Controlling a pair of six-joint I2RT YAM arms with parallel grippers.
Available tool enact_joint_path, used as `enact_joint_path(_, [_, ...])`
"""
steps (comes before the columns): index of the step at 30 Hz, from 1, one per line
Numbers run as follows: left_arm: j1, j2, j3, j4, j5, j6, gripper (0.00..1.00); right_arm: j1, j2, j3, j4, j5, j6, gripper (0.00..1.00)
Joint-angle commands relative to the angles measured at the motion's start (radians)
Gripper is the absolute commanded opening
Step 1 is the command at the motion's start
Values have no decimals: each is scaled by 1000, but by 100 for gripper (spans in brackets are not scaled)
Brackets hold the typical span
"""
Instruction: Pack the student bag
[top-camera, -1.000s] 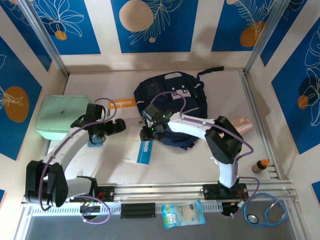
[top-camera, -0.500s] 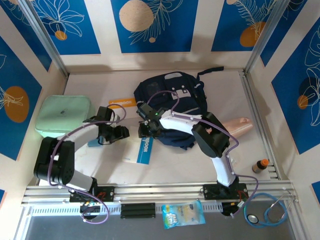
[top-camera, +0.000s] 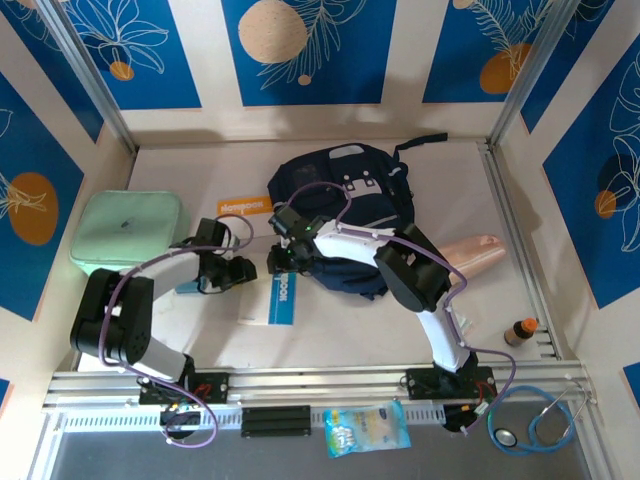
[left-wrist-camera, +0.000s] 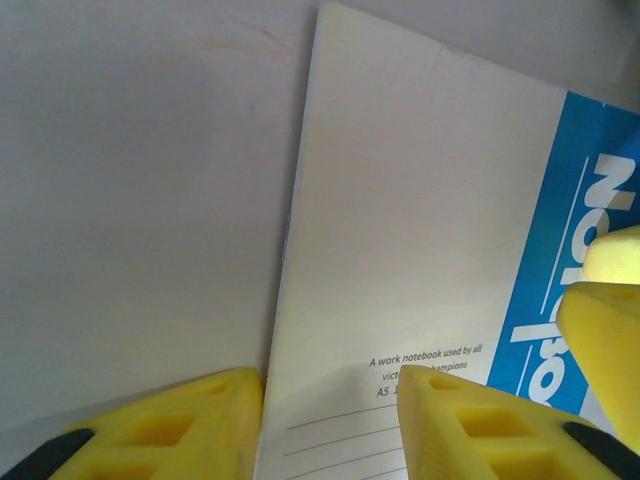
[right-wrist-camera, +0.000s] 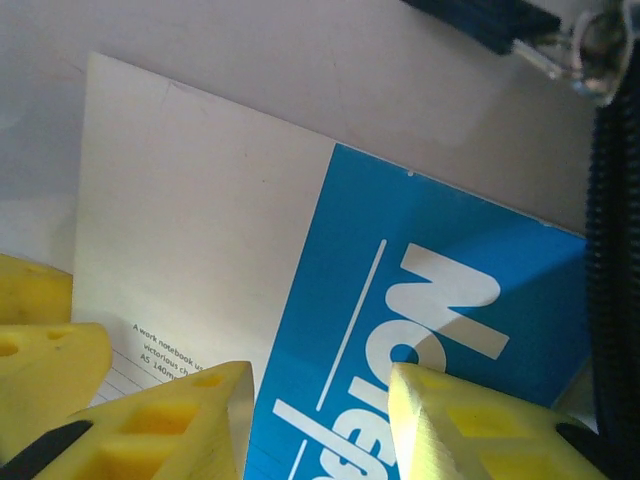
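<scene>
The student bag (top-camera: 345, 210), a dark navy backpack, lies at the back centre of the table. In front of it a white notebook (top-camera: 273, 303) with a blue band lies flat. My left gripper (top-camera: 243, 270) is down at the notebook's left edge (left-wrist-camera: 300, 200). Its yellow fingers (left-wrist-camera: 200, 420) straddle that edge, apart, one on the table and one on the cover; the gripper (left-wrist-camera: 330, 400) is open. My right gripper (top-camera: 279, 262) is down low over the blue band (right-wrist-camera: 420, 290), part open, its fingers (right-wrist-camera: 470, 430) apart with nothing pinched; the gripper (right-wrist-camera: 318, 395) sits close beside the left one.
A mint green case (top-camera: 125, 232) lies at the left. An orange booklet (top-camera: 245, 206) lies behind the left gripper. A peach hand-shaped object (top-camera: 478, 250) sits right of the bag, a small bottle (top-camera: 522, 330) near the right rail. A snack packet (top-camera: 366, 428) and stethoscope (top-camera: 535, 425) lie below the front rail.
My left gripper has moved right to the notebook's edge and its jaws have narrowed a lot. The right gripper has shifted left over the notebook.
</scene>
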Motion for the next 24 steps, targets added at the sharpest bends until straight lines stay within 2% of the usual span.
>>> enact_joint_path(1, [-11, 12, -37, -23, 45, 5, 40, 10, 59, 19, 35, -72, -26, 42])
enact_joint_path(8, [-9, -79, -32, -14, 166, 14, 34, 8, 66, -7, 46, -83, 9, 41])
enact_joint_path(13, [-9, -186, -39, -22, 206, 7, 34, 0, 58, -38, 67, -92, 34, 41])
enact_joint_path(16, [-9, -197, -61, 17, 217, -21, 32, 1, 51, -41, 75, -103, 36, 41])
enact_joint_path(20, [-9, -150, -38, -38, 162, -4, 20, -1, 10, -48, 83, -106, 37, 41])
enact_joint_path(24, [-7, -161, 14, -115, 83, 16, 1, -13, -106, -115, 141, -80, 34, 43])
